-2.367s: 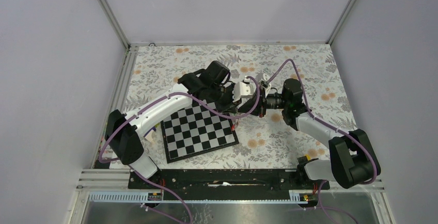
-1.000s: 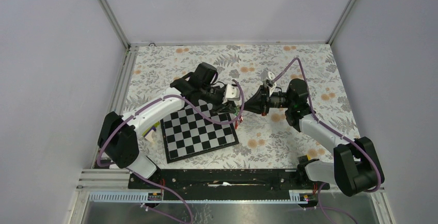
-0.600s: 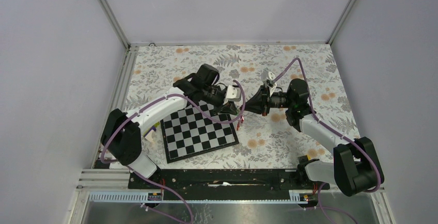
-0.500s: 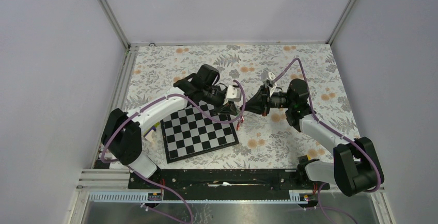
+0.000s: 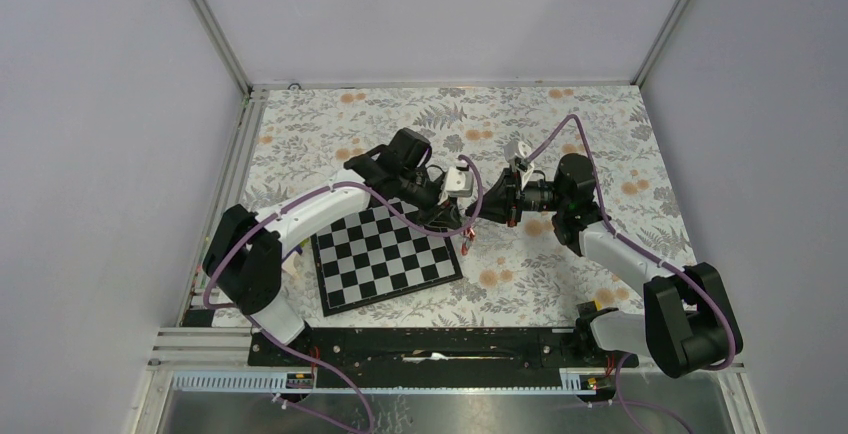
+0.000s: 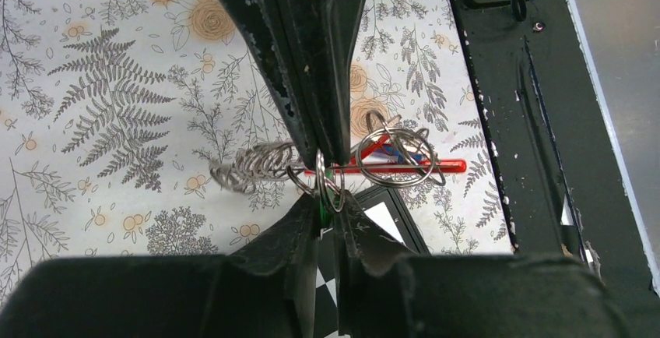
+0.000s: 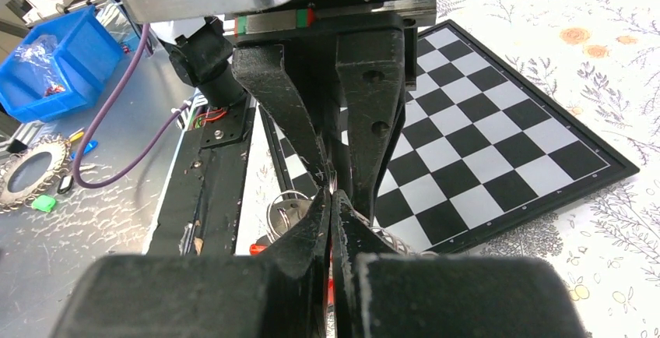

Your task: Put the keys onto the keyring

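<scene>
As left gripper (image 5: 461, 217) meets right gripper (image 5: 475, 213), keys (image 6: 393, 153) by chessboard (image 5: 385, 254) edge

Shiny steel-wire rings (image 6: 393, 159), keyring (image 6: 451, 166) seemingly glossy red plastic, chessboard (image 7: 498, 159) smooth, glossy.

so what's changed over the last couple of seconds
The left arm drew back left off the right one, then eased right again. Its pincer has narrowed, apparently onto the green key, at the right pincer's tip. The right pincer stays shut, holding the keyring. The chessboard hasn't moved.
</scene>
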Action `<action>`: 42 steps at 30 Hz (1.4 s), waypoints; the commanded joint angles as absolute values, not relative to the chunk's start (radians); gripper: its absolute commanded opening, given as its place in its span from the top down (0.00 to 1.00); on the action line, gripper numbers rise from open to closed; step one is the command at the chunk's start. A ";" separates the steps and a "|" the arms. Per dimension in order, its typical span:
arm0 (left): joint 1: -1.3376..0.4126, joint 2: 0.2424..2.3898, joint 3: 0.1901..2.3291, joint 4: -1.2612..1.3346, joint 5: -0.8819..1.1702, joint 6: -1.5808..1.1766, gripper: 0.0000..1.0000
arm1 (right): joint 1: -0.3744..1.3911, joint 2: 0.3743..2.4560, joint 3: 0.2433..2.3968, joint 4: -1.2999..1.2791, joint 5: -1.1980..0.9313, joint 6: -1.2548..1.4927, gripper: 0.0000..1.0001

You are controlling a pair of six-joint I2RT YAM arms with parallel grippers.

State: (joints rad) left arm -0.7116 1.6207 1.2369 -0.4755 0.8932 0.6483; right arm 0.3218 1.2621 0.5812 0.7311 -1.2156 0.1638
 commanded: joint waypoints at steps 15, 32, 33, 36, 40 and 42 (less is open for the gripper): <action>-0.658 1.473 1.310 -0.531 0.559 0.623 0.74 | 0.313 1.221 0.609 0.723 -1.221 0.079 1.00; -0.656 1.470 1.302 -0.576 0.687 0.521 0.77 | 0.306 1.192 0.612 0.685 -1.215 0.051 1.00; -0.655 1.472 1.298 -0.575 0.710 0.522 0.60 | 0.305 1.191 0.611 0.685 -1.215 0.050 1.00; -0.655 1.466 1.284 -0.575 0.779 0.548 0.31 | 0.304 1.190 0.611 0.683 -1.216 0.049 1.00; -0.655 1.456 1.272 -0.562 0.865 0.558 0.17 | 0.304 1.190 0.612 0.686 -1.222 0.057 1.00; -0.655 1.455 1.264 -0.538 0.901 0.550 0.19 | 0.304 1.192 0.613 0.694 -1.226 0.067 1.00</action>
State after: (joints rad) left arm -0.6586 1.4693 1.2808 -0.5907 0.7616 0.5411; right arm 0.3111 1.2201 0.5812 0.6621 -1.2148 0.0677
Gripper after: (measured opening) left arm 0.821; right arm 0.018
